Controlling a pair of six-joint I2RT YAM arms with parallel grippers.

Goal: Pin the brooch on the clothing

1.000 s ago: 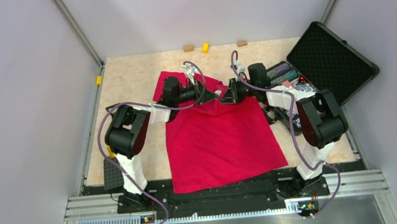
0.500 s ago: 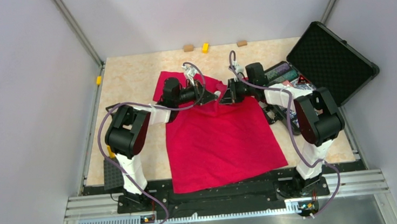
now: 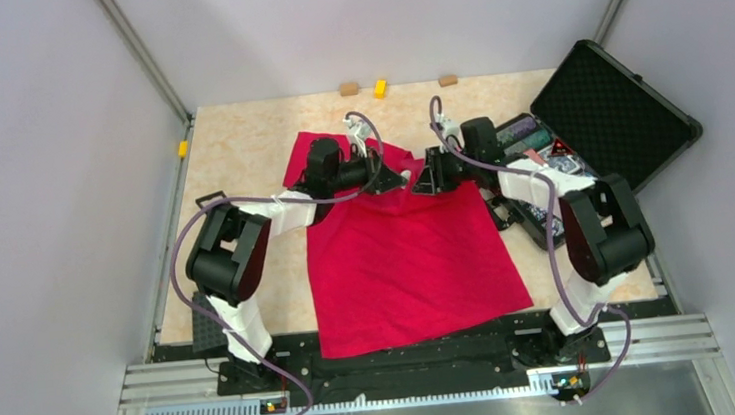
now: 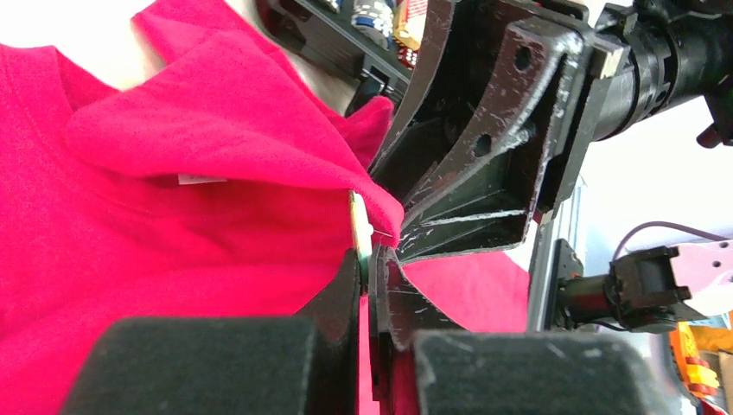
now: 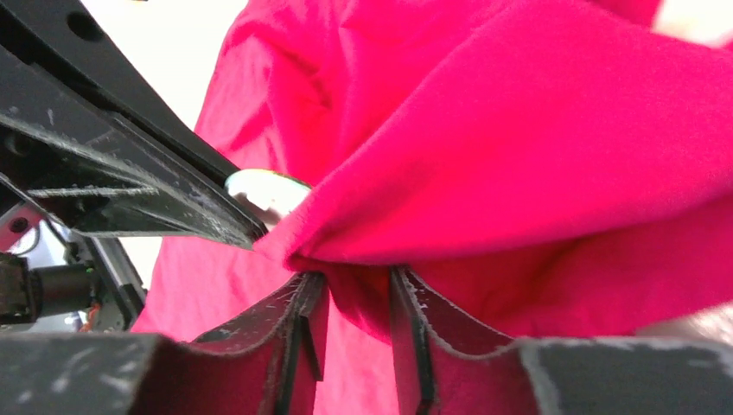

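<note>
The red T-shirt (image 3: 409, 264) lies flat on the table, its collar end lifted at the far side. My left gripper (image 3: 402, 177) meets my right gripper (image 3: 421, 178) there. In the left wrist view the left gripper (image 4: 367, 259) is shut on the brooch (image 4: 360, 226), seen edge-on as a thin greenish disc pressed against a fold of the shirt (image 4: 216, 130). The white neck label (image 4: 203, 180) shows under the fold. In the right wrist view the right gripper (image 5: 354, 285) is slightly open at a bunched fold of the shirt (image 5: 519, 156). The brooch (image 5: 264, 188) sits just left of that fold.
An open black case (image 3: 611, 111) with colourful trinkets (image 3: 534, 143) stands at the right, close to my right arm. Small tan and yellow blocks (image 3: 380, 88) lie along the far edge. A yellow piece (image 3: 183, 148) sits at the left edge. A black pad (image 3: 208, 327) lies near left.
Both arms have shifted their elbows outward and the wrists moved slightly to the right. The grippers stay together at the collar, the left still holding, the right opening.
</note>
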